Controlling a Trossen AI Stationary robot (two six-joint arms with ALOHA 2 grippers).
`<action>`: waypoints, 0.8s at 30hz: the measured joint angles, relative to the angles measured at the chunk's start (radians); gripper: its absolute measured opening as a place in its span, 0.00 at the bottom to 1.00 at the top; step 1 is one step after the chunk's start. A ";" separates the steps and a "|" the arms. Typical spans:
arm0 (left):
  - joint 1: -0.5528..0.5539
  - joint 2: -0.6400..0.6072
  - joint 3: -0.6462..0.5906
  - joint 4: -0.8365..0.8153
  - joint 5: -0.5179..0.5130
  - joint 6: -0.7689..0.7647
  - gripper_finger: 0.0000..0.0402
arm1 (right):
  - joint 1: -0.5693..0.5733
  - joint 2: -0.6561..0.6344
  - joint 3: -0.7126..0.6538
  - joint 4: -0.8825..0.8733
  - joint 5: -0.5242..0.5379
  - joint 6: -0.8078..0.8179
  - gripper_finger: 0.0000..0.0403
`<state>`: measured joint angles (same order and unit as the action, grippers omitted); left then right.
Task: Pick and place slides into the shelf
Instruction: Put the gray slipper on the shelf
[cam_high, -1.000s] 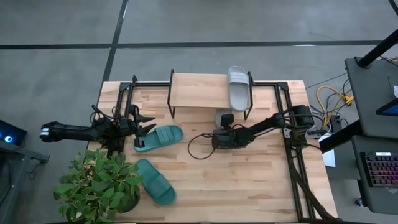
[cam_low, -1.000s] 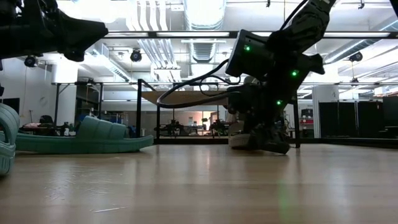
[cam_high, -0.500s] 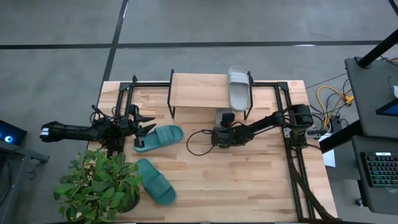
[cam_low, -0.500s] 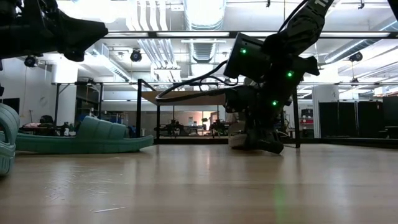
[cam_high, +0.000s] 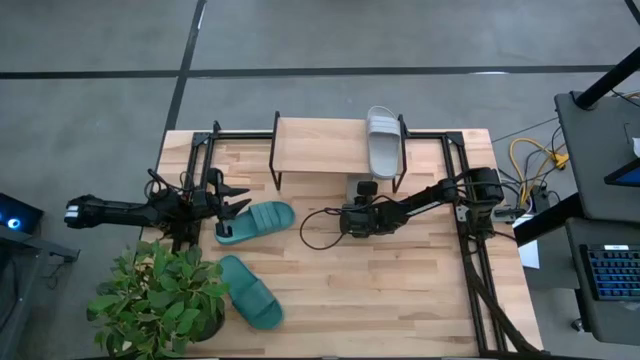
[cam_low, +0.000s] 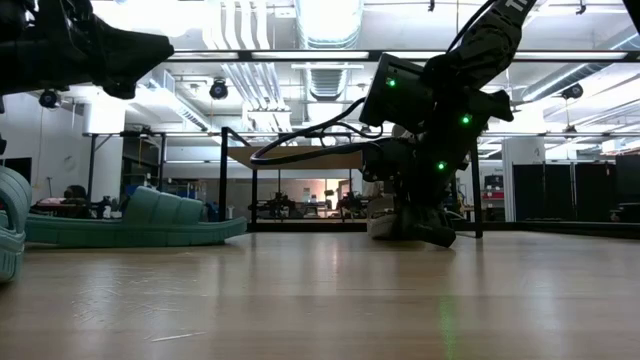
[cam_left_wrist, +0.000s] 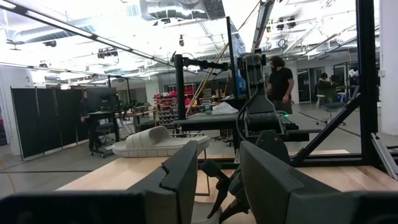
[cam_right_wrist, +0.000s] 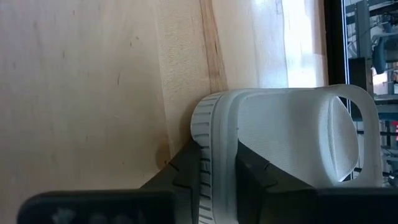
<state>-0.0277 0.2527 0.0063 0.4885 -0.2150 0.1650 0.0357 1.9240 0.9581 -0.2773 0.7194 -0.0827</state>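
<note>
One light grey slide (cam_high: 383, 140) lies on the shelf (cam_high: 320, 145) at its right end. A second grey slide (cam_right_wrist: 292, 137) lies on the table in front of the shelf, with my right gripper (cam_right_wrist: 211, 180) shut on its near end. Two teal slides (cam_high: 258, 219) (cam_high: 250, 291) lie flat on the table at the left. My left gripper (cam_high: 228, 200) hangs open above the end of the farther teal slide, clear of it in the low view. My right gripper pinches the sole rim (cam_right_wrist: 208, 155) at one end of the grey slide between its two fingers, one finger (cam_right_wrist: 186, 177) on the outer side and the other on the footbed side. The slide's far part (cam_low: 385, 226) rests on the table.
A potted plant (cam_high: 160, 300) stands at the near left corner, beside the nearer teal slide. A black metal frame (cam_high: 455, 180) runs along the table's far and right sides. Bare wood lies between the two arms and toward the near edge.
My right gripper has shifted slightly toward the table's left edge at the grey slide, which stays on the table. The left arm and the teal slides have kept still.
</note>
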 joint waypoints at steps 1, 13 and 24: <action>0.000 0.000 0.000 0.000 0.000 0.000 0.27 | 0.000 0.000 0.000 0.000 0.000 0.001 0.13; 0.000 0.000 0.000 0.000 0.000 0.000 0.27 | 0.016 -0.021 0.003 -0.008 0.007 0.023 0.12; 0.000 -0.001 0.000 0.000 0.000 0.000 0.27 | 0.063 -0.040 0.074 -0.113 0.002 0.061 0.12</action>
<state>-0.0279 0.2521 0.0063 0.4885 -0.2151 0.1650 0.0982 1.8839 1.0324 -0.3902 0.7212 -0.0217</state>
